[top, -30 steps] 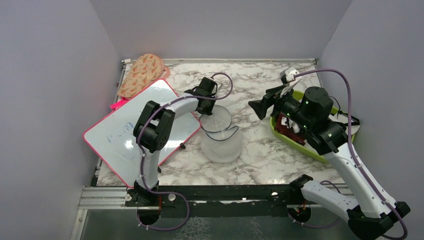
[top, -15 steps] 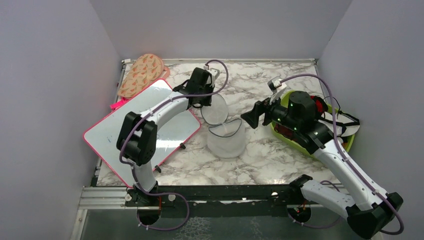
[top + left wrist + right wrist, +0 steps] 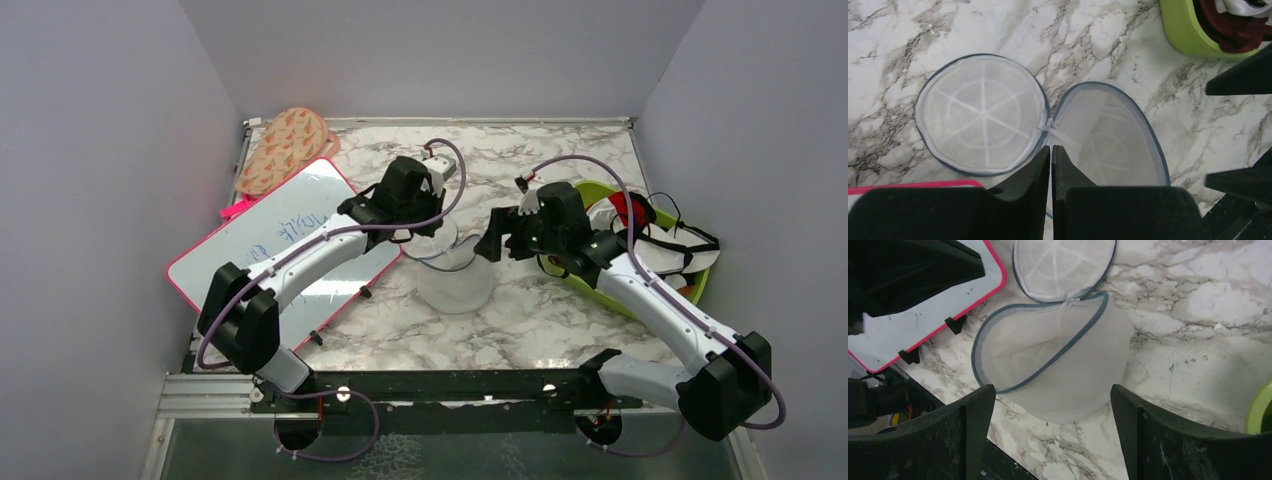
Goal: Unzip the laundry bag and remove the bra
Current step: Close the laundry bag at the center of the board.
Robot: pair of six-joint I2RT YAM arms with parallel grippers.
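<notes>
Both arms are swinging in toward the middle since a second ago. From above, the left hand (image 3: 428,232) is now hanging over the laundry bag (image 3: 458,285), which is sitting unzipped mid-tabletop (image 3: 560,320). The right hand (image 3: 495,238) is hovering just to its right, near the lime tray (image 3: 697,287).

From the left wrist, that hand is pinching shut, its tips well above the white zipper tab (image 3: 1060,135) beside the round lid flap (image 3: 983,115).

From the right wrist, the right hand is gaping wide, with the open bag lying below between its fingers.
</notes>
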